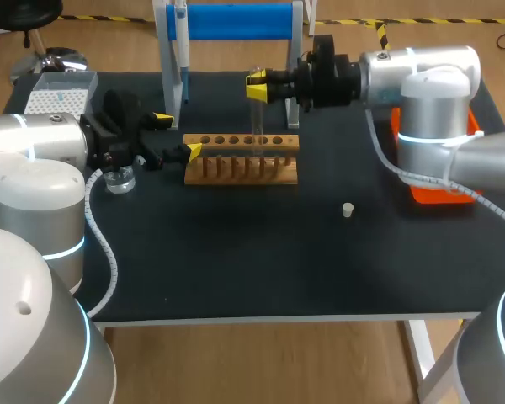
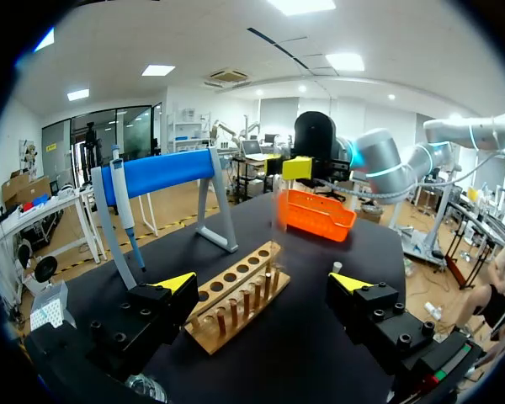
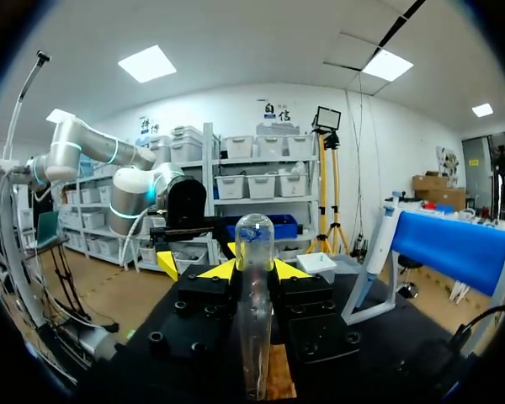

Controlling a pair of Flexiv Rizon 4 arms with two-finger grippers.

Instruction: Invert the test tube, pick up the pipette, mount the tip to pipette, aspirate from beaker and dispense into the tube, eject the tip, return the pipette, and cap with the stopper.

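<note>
While clamping from two sides with the right jaws, holding one test tube (image 1: 256,118) upright above the right half of the single wooden rack (image 1: 227,170) on the black table (image 1: 236,261). Coming in with the right arm (image 1: 429,93) from the rack's right. Showing, in the right wrist view, the tube's rounded end above the yellow fingertips (image 3: 217,271). Reaching down with its lower end to the rack's one row of holes; not possible to tell whether inside a hole or just over it.

Hovering at the rack's left end with the left arm (image 1: 34,160), left jaws spread wide and gripping nothing, the rack lying ahead between the two yellow fingertips (image 2: 175,282).

Counting one of each besides:
- one pipette (image 1: 180,38), hanging behind the rack's left end on one blue stand (image 1: 236,21);
- one glass beaker (image 1: 118,179), just left of the rack, below the left jaws;
- one tip box (image 1: 63,93), further left of the rack and behind it;
- one pale stopper (image 1: 348,209), lying alone in front of the rack and to its right, well apart;
- one orange tray (image 1: 425,192), far right of the rack, partly hidden by the right arm.
</note>
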